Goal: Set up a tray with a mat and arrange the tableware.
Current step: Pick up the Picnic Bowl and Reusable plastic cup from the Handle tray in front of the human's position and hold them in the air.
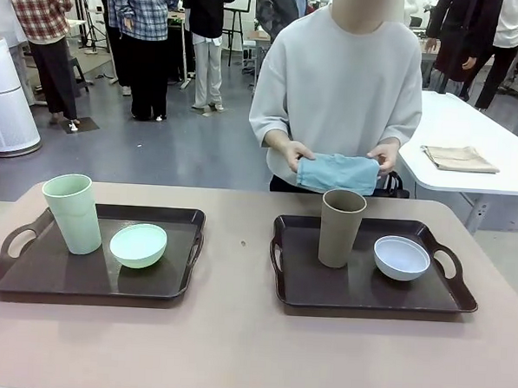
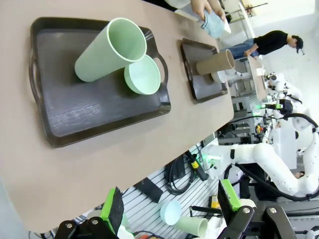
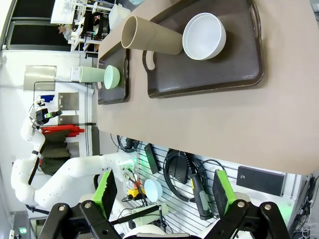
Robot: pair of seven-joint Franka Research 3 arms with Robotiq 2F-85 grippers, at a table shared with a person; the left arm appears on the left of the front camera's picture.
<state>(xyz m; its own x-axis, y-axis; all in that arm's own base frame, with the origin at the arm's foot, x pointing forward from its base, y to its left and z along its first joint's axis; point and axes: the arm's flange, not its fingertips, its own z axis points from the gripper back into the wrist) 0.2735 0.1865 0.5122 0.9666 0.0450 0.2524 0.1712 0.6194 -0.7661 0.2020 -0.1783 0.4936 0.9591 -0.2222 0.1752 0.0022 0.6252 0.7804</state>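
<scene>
Beige table point(image 1: 234, 340) is bearing unarranged tableware: mint cup point(image 1: 72, 212) and mint bowl point(image 1: 138, 244) on a tray point(image 1: 29, 279) left of the tan cup point(image 1: 342, 226), white bowl point(image 1: 402, 257) right. Behind, a person is holding the unlaid mat point(image 1: 336, 173). Left gripper point(image 2: 169, 191) and right gripper point(image 3: 164, 184) are gaping open.

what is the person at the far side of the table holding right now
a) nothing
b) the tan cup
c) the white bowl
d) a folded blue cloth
d: the person holds a folded blue cloth in both hands in front of their body, while the tan cup and the white bowl sit on the right tray.
</scene>
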